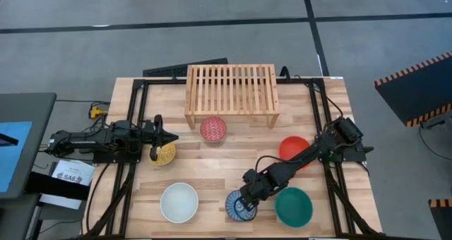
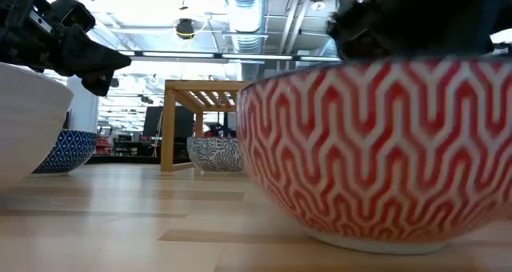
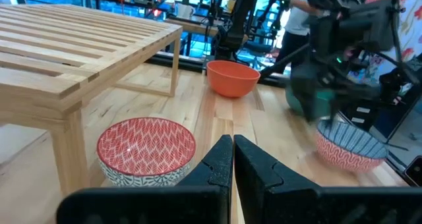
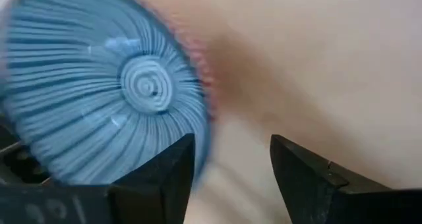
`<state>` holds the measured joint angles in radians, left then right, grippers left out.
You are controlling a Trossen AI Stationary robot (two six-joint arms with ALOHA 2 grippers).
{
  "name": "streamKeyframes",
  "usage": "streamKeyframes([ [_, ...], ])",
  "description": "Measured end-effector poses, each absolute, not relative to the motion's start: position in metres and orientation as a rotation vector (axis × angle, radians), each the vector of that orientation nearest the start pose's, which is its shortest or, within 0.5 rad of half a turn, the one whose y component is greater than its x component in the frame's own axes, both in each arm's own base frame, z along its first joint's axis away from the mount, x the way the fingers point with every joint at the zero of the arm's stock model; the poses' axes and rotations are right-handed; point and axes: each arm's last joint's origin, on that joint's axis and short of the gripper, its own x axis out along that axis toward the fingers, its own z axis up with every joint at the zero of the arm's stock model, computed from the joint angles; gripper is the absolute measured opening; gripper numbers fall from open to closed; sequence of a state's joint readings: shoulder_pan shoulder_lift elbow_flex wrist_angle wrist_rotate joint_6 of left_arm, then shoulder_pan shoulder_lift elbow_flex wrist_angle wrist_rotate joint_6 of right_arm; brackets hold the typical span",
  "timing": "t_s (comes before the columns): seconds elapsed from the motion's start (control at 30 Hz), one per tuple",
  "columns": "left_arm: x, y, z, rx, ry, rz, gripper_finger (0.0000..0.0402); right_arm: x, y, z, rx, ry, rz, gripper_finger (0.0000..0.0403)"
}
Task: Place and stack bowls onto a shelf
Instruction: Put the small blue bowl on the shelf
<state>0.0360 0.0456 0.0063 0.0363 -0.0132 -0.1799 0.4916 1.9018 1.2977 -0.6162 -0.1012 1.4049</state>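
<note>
Six bowls sit on our table, and none is on the shelf (image 1: 231, 92) yet, so we think our job has only begun. Our right gripper (image 1: 245, 200) is down low at the front, at the rim of the blue striped bowl (image 1: 240, 206). Its fingers are apart, one over the bowl's edge and one outside, and we guess that is so they can pinch the rim. We do not have the bowl yet.

Our left gripper (image 1: 168, 136) waits on the left side with its fingers pressed together, holding nothing. It is just above the yellow bowl (image 1: 164, 154).

We see the red patterned bowl (image 1: 213, 128) just in front of the shelf. The plain red bowl (image 1: 294, 148) is near the right arm, the green bowl (image 1: 294, 207) is beside the blue one, and the white bowl (image 1: 179, 202) is at the front left.
</note>
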Motion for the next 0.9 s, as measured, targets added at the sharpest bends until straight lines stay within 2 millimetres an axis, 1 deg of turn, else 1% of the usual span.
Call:
streamKeyframes([
  [0.2,0.1008,0.0040,0.1635,-0.180,0.022,0.052,0.0000,0.3364,0.1776,0.1672,0.985,1.292,-0.407,0.0169],
  [0.3,0.1016,0.0041,0.1628,-0.181,0.031,0.053,0.0000,0.3360,0.1773,0.1674,0.983,1.294,-0.407,0.0140],
  [0.53,0.1025,0.0041,0.1620,-0.180,0.042,0.053,0.0000,0.3368,0.1733,0.1695,0.948,1.273,-0.406,0.0036],
  [0.9,0.1025,0.0041,0.1617,-0.180,0.044,0.053,0.0000,0.3355,0.1730,0.1717,0.871,1.282,-0.346,0.0035],
])
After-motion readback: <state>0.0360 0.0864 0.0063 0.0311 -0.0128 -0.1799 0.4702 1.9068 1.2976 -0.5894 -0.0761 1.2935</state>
